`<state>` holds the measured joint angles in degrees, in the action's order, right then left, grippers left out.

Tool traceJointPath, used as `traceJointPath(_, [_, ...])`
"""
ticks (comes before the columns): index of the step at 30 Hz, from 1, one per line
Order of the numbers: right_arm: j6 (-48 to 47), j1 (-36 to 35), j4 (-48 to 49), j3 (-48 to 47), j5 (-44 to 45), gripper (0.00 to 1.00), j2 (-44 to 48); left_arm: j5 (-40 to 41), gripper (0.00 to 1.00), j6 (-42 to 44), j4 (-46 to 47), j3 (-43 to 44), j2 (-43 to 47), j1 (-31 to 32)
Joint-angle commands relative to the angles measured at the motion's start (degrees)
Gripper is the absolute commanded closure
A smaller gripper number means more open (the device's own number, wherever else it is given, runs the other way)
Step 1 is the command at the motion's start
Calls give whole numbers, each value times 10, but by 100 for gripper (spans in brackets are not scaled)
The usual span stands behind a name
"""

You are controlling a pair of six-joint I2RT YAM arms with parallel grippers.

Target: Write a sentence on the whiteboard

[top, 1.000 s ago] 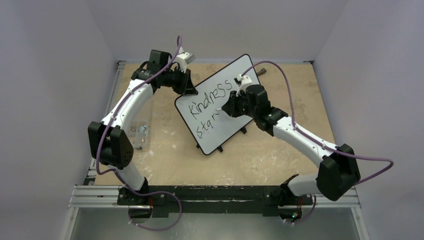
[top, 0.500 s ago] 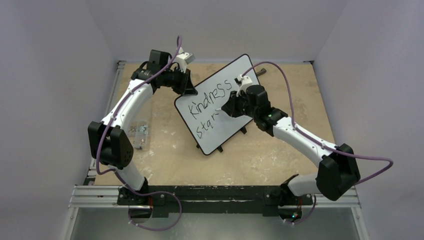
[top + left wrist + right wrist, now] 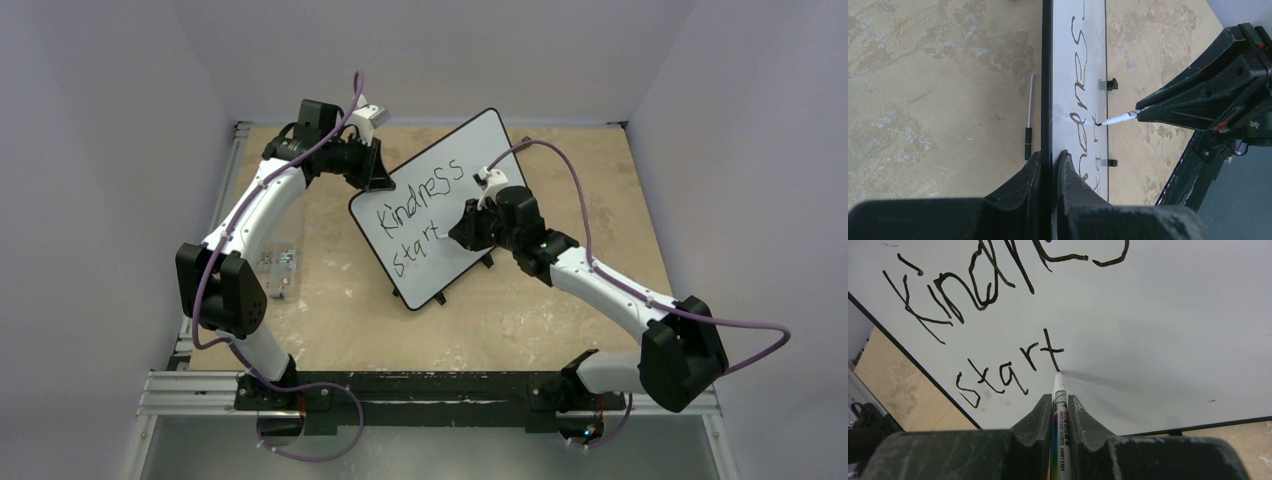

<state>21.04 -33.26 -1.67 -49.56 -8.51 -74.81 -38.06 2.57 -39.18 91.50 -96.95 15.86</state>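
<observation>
1. Black right fingers are clamped on a white marker, its barrel running forward between them.
2. Its tip touches the whiteboard at the foot of the last "t" of "start".
3. The sentence reads "Kindness" with "start" below it, in black, to the left of the right fingers in the top view.
4. The whiteboard stands tilted on small black feet, set diagonally in the middle of the tan bench.
5. Farthest off, the left fingers are shut on the whiteboard's black rim, one finger on each face, at its far-left edge.
</observation>
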Motion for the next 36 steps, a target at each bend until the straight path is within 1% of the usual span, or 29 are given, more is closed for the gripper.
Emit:
traceJointPath(1, [1,1,3,4,22,100,10,82,100,71,-41,-1,5,8])
traceJointPath(9, [-13,1,-19,-33,51,100,3,81,100,71,-41,-1,6,8])
traceJointPath(19, [-19,1,-26,-69,51,100,-9,82,100,72,-40,-2,8,8])
traceJointPath(30, [-19,1,-56,-68,64,100,53,83,100,72,-40,-2,9,7])
traceJointPath(36, [-15,12,-35,-48,67,100,69,83,100,71,-41,-3,8,7])
